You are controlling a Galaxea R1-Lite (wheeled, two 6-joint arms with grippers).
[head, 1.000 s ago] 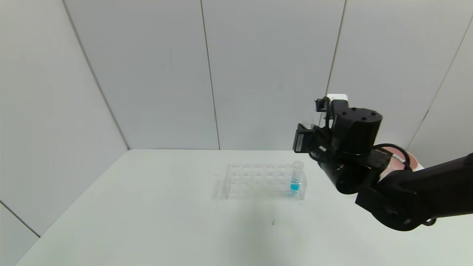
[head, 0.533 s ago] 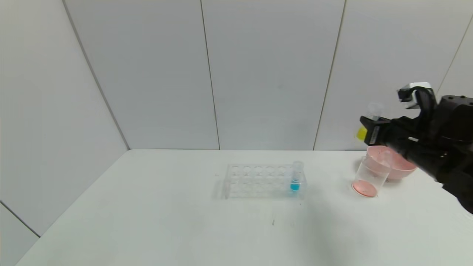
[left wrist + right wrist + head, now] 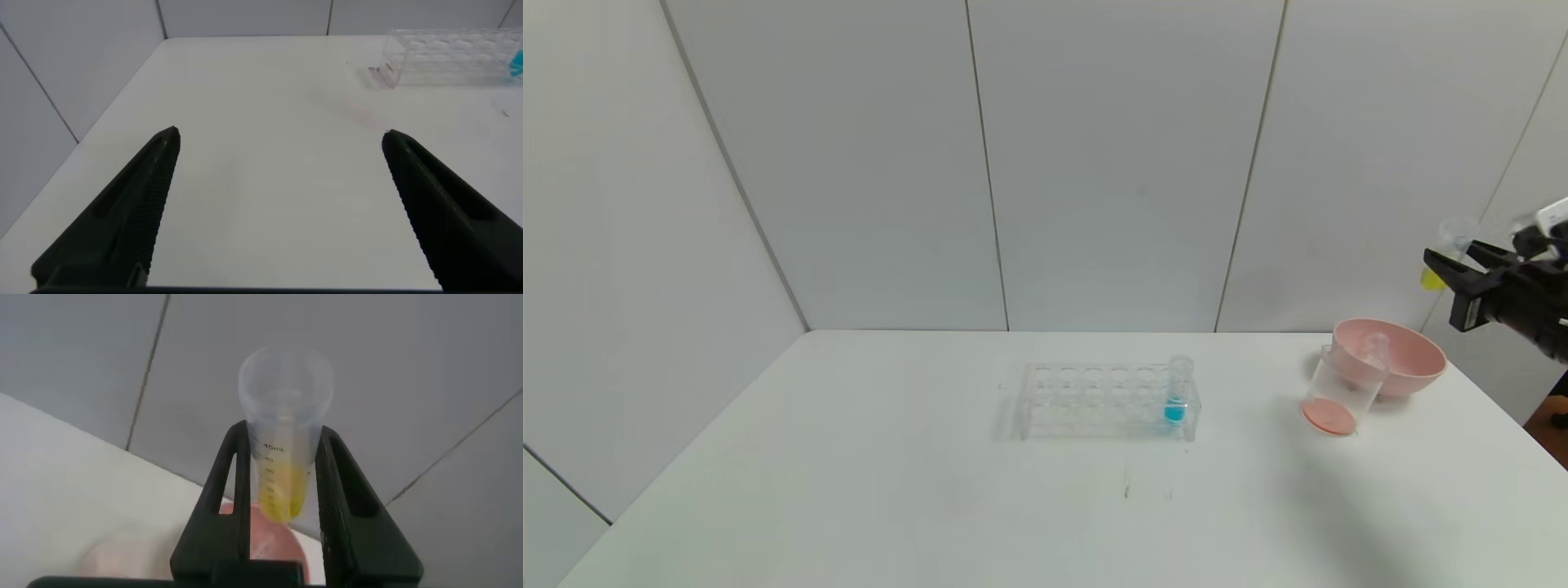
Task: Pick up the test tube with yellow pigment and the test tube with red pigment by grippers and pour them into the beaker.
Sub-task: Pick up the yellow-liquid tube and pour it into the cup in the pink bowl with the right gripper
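My right gripper (image 3: 1442, 265) hangs high at the far right, past the table's edge and above and to the right of the beaker. It is shut on the test tube with yellow pigment (image 3: 1454, 235), whose yellow tip pokes out below the fingers. The right wrist view shows that tube (image 3: 285, 400) clamped between both fingers (image 3: 231, 482) of the gripper (image 3: 282, 431). The beaker (image 3: 1342, 390) stands on the table's right side with orange-red liquid in its bottom. A test tube with red pigment is out of view. My left gripper (image 3: 279, 133) is open over bare table on the left.
A pink bowl (image 3: 1409, 363) sits just behind the beaker, with a clear tube-like piece (image 3: 1377, 343) in it. A clear tube rack (image 3: 1086, 400) stands mid-table, holding a tube with blue liquid (image 3: 1176, 394) at its right end. The table's right edge (image 3: 1503, 416) runs close to the bowl.
My right arm swung from beside the rack to the far right and slightly up, carrying the yellow tube. The beaker and bowl it covered now show.
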